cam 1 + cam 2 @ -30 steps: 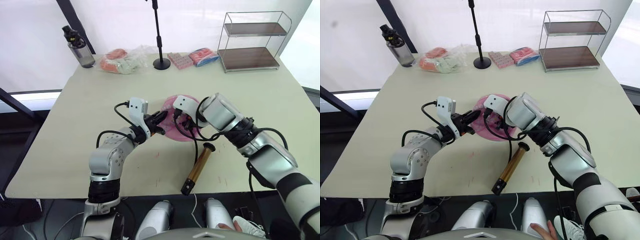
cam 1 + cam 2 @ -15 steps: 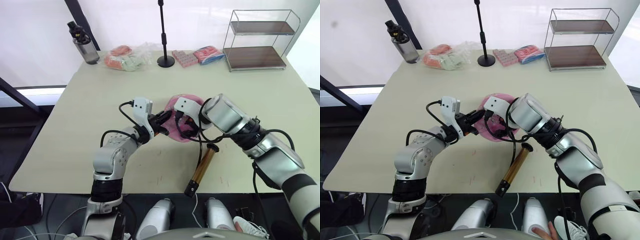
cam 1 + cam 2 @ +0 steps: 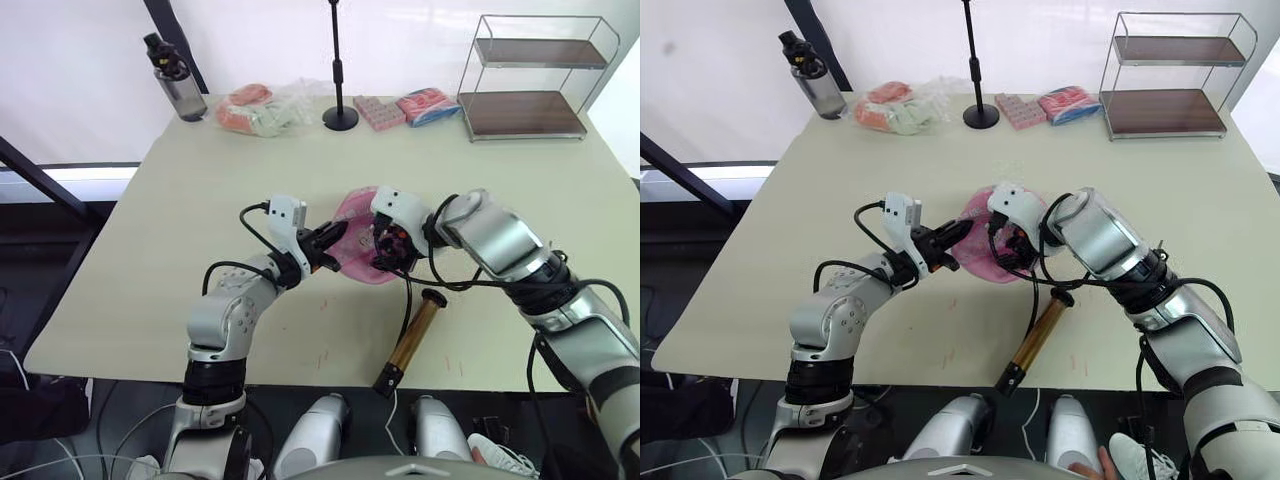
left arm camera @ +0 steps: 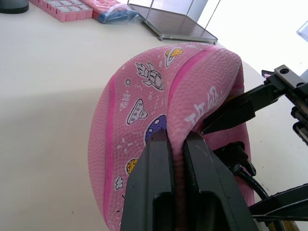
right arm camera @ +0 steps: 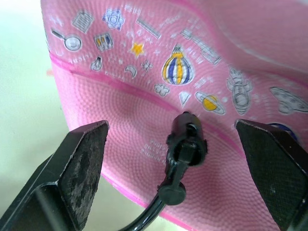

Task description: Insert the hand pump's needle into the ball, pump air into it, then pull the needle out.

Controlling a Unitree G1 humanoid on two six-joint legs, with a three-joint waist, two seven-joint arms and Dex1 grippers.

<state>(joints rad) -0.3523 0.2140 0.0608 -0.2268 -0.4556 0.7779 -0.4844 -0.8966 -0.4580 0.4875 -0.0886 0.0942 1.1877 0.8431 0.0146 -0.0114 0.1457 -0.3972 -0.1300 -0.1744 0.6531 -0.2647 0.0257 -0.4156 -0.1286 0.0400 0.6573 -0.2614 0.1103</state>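
Pink rubber is sitting pinched between the fingers of my left gripper (image 4: 175,144): I am clamping a fold at the rim of the ball (image 4: 159,115), which is hanging limp and flattish above the middle of the table (image 3: 180,190). Just to its right, my right gripper (image 5: 173,139) is hanging with its fingers spread wide, gripping nothing, on either side of the hose's black end fitting, which is pressing against the ball's skin. The needle itself is hidden under that fitting, so I am judging it inserted. The hand pump (image 3: 410,340) is lying untouched near the front edge. Pumping and pulling the needle out are still waiting.
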